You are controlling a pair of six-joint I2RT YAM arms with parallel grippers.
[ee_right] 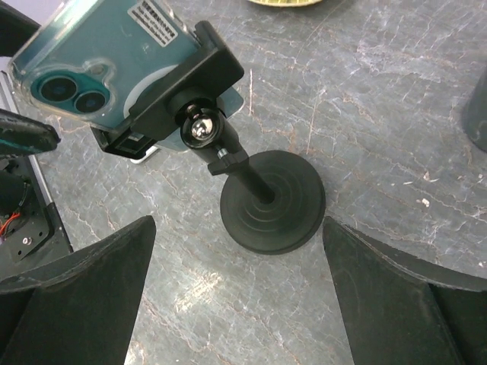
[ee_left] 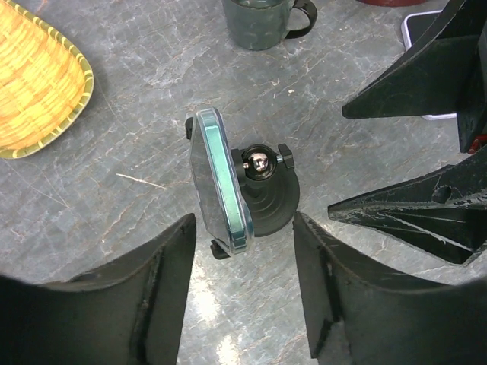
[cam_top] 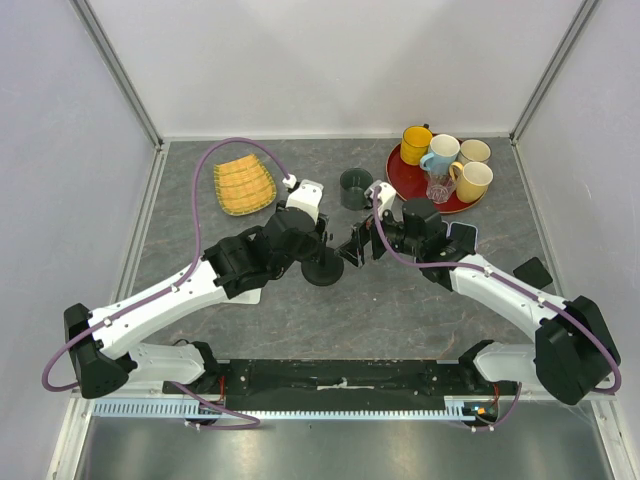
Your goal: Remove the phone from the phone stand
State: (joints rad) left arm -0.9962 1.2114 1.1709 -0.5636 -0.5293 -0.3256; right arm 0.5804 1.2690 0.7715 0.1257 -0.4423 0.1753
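Teal-cased and edge-on to my left wrist camera, the phone (ee_left: 221,182) stands upright in the clamp (ee_right: 183,84) of the black phone stand (ee_left: 270,201), not yet freed. My left gripper (ee_left: 243,285) is partly open and holds nothing. It has a finger on either side of the phone, placed, I judge, so that closing would pinch it across its thin faces. The finger at 7 o'clock in that view ends just beside the phone's lower corner, and I cannot tell whether it touches. My right gripper (ee_right: 240,296) is spread as wide as it goes, also empty, and is held above and to the side of the round base (ee_right: 272,201), on the phone's back side. I judge it is there to pin the stand down while the other arm pulls. Room is tight. In the left wrist view my right fingers (ee_left: 426,76) crowd in at 3 o'clock, so I should not sweep that way. Seen from above, with the stand at the centre, the green mug (cam_top: 355,188) sits near at 1 o'clock, the yellow basket (cam_top: 243,185) at 10 o'clock and the red tray (cam_top: 400,178) of cups at 2 o'clock. Bare grey table (cam_top: 400,310) lies open at 5 o'clock, and that way or straight up looks the safest exit once the clamp's lips let go
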